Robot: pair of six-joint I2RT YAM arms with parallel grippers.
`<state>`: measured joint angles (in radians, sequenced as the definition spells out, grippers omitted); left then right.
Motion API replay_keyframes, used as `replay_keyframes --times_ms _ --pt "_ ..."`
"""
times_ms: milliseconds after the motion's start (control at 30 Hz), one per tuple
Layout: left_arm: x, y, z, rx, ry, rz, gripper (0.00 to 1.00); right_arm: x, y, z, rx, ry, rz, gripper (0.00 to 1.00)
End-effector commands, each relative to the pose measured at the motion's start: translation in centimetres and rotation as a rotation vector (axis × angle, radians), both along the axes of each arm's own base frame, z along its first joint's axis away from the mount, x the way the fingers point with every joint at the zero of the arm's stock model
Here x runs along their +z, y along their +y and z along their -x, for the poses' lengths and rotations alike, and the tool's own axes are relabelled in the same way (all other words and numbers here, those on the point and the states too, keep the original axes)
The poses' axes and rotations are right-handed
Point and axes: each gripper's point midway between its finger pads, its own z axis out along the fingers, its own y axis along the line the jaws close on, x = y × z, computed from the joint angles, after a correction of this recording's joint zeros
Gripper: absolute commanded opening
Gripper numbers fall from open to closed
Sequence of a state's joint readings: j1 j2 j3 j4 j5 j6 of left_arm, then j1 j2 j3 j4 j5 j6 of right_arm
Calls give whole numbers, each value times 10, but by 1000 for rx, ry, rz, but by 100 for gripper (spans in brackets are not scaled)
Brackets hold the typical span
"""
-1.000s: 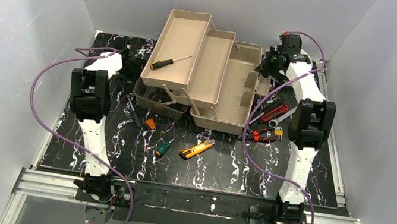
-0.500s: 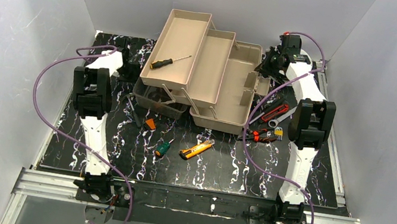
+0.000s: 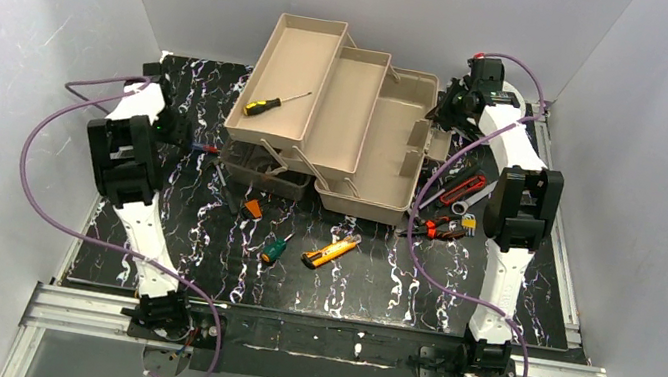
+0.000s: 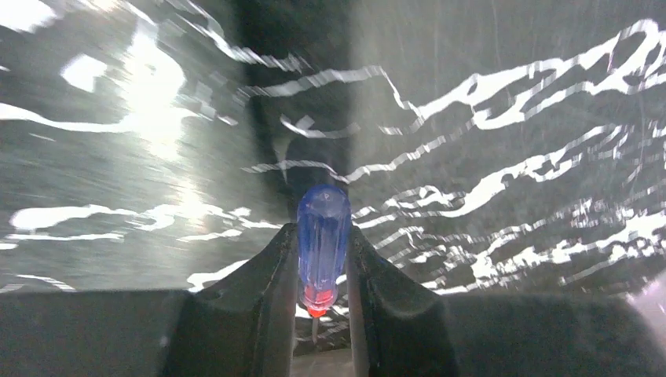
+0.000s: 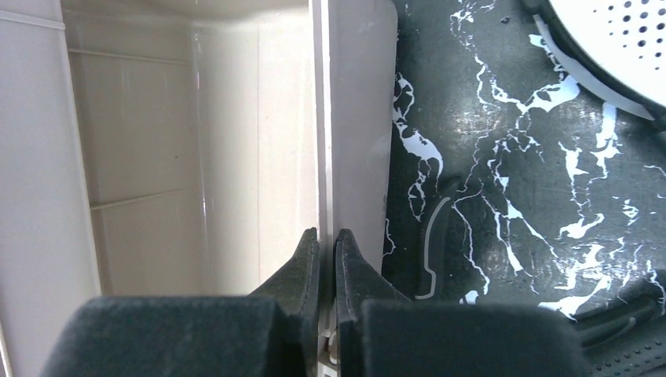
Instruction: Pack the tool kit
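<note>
1. The left gripper (image 4: pixel 322 236) is clamped on a blue-handled screwdriver (image 4: pixel 322 224), one finger pressing each side of the clear handle. It sits over the left part of the table, just left of the toolbox. The right gripper (image 5: pixel 326 239) has its jaws pinched almost together on the toolbox's thin right-hand wall, near the table's far right corner.
2. The table (image 3: pixel 197 258) has a black top veined with white, with grey walls on three sides.
3. The toolbox (image 3: pixel 391 172), large and beige, stands open at the middle of the table's far edge.
4. Two beige fold-out trays step up and to the left from the toolbox. The upper tray (image 3: pixel 303 52) is highest and farthest left. The lower tray (image 3: pixel 352 100) lies between it and the toolbox body.
5. A brown translucent lid (image 3: pixel 256 176) lies partly under the trays' near edge.
6. A yellow knife (image 3: pixel 332 249) lies near the middle of the table.
7. A yellow-and-black screwdriver (image 3: pixel 265 107) lies in the upper tray.
8. Red-handled pliers (image 3: pixel 442 228) lie by the toolbox's near right corner.
9. A stubby green-handled screwdriver (image 3: pixel 273 251) lies just left of the knife.
</note>
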<state>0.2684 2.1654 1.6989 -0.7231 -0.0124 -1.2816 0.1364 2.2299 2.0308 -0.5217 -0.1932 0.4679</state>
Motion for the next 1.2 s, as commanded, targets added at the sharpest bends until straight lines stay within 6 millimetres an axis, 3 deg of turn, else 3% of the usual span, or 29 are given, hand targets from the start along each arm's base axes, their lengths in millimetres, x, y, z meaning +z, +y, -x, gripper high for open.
replay_keyframes --times_ms 0,100,200,400,500,633,833,933,1000,1167 --pt "44 39 35 -45 53 -241 8 76 20 -10 26 -168 -136 1" --pt "64 40 32 -83 -1 -274 1 75 23 -9 31 -160 -145 1" --pt "94 42 28 -132 -70 -321 0 76 26 -8 42 -157 -146 1" --pt "173 49 28 -225 -216 -463 0 74 26 -5 44 -152 -137 1" --pt "210 39 31 -269 -313 -499 0 75 26 -5 43 -155 -137 1" --pt "263 30 50 -301 -426 -573 0 77 29 -5 47 -156 -143 1" --pt "360 18 82 -271 -706 -755 0 79 33 -4 60 -165 -146 1" --pt "387 -2 78 -296 -891 -725 0 79 37 -3 76 -166 -157 1" --pt "396 -28 66 -336 -1012 -626 0 80 44 -2 102 -170 -175 1" --pt "405 -128 34 -595 -1165 -462 0 82 67 2 158 -163 -217 1"
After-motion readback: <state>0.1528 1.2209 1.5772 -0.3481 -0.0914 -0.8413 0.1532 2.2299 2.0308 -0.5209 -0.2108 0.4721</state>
